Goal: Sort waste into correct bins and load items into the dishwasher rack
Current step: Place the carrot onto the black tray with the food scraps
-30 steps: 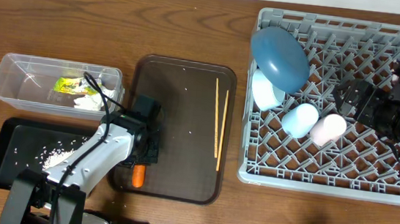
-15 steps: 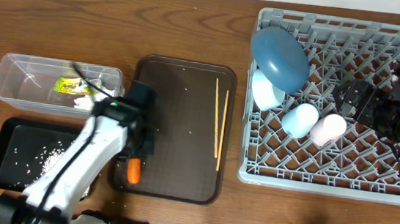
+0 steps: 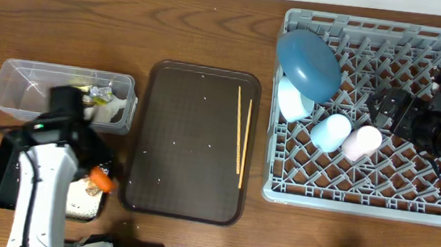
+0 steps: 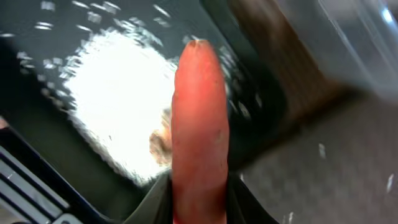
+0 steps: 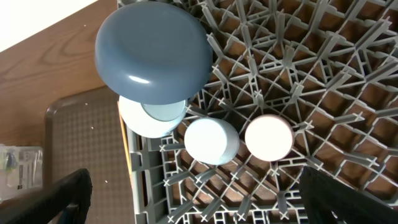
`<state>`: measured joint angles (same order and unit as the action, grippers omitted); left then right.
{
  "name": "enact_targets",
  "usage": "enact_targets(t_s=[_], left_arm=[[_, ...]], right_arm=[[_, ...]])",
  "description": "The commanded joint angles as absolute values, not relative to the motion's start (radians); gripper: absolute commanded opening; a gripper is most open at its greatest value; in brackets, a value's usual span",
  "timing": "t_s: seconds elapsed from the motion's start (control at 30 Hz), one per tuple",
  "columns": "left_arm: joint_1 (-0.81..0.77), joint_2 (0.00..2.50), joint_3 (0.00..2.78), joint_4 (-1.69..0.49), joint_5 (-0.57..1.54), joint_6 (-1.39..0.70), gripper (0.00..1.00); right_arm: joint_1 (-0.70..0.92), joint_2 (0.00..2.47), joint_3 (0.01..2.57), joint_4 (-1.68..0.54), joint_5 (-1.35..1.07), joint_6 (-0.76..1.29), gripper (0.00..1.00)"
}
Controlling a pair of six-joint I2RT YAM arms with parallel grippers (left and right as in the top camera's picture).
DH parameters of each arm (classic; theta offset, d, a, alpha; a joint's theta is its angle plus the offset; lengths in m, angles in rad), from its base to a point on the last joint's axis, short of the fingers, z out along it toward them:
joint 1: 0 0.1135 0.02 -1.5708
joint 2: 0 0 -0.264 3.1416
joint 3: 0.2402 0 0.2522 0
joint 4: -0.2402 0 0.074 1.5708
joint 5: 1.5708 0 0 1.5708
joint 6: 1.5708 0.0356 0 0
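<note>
Pinching the small orange carrot (image 4: 198, 118), the left gripper (image 4: 196, 202) hangs over the black tray (image 4: 43, 130), white rice grains (image 4: 118, 106) heaped below it; right gripper (image 5: 208, 202) spread above the rack (image 5: 323, 93).

You can count one big grey rack (image 3: 376, 29). In it you see one blue plate (image 3: 308, 63), one white bowl (image 3: 292, 102) and two cups: one light-blue cup (image 3: 331, 132) and one pink cup (image 3: 361, 142). That makes four things in the rack.

On the worktop (image 3: 133, 18) you see one brown tray (image 3: 190, 145), and two chopsticks (image 3: 241, 138) lie on it. You also see two bins: one clear tub (image 3: 21, 88) and one black tray (image 3: 0, 175). In the clear tub you can count one wrapper (image 3: 98, 91) and one tissue (image 3: 107, 111).

You see one carrot (image 3: 101, 179). The rice grains (image 4: 112, 106) are too many and too small to count; you see one white heap of them.
</note>
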<state>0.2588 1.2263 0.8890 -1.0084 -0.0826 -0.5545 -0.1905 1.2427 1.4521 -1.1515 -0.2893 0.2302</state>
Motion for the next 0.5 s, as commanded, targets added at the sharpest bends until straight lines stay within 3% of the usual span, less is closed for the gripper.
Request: enact_targets(t_s=[0.0,0.1,0.17,0.23,0.3,0.37,0.47], left_arm=[[0.378,1.222,0.863,-0.973,-0.110,-0.604,0.06],[0.461,1.222,0.830,-0.925,-0.109,-0.634,0.07],[0.496,1.222,0.801,-0.897,-0.109,-0.634,0.17],[0.516,1.222,0.778,-0.879,-0.097,-0.634,0.17],[0.521,1.222,0.771,-0.871,-0.094,-0.633,0.26],[0.521,1.220,0.776,-0.861,-0.085,-0.622,0.27],[0.521,1.220,0.801,-0.858,-0.006,-0.574,0.45]], right_arm=[[-0.195,1.242,1.462,-1.152,-0.296,0.231,0.99],[-0.195,1.242,1.462,-1.152,-0.296,0.231,0.99],[-0.195,1.242,1.462,-1.152,-0.296,0.231,0.99],[-0.195,1.242,1.462,-1.151,-0.296,0.231,0.99],[-0.195,1.242,1.462,-1.150,-0.296,0.231,0.99],[-0.195,1.242,1.462,-1.148,-0.296,0.231,0.99],[-0.195,1.242,1.462,-1.147,-0.296,0.231,0.99]])
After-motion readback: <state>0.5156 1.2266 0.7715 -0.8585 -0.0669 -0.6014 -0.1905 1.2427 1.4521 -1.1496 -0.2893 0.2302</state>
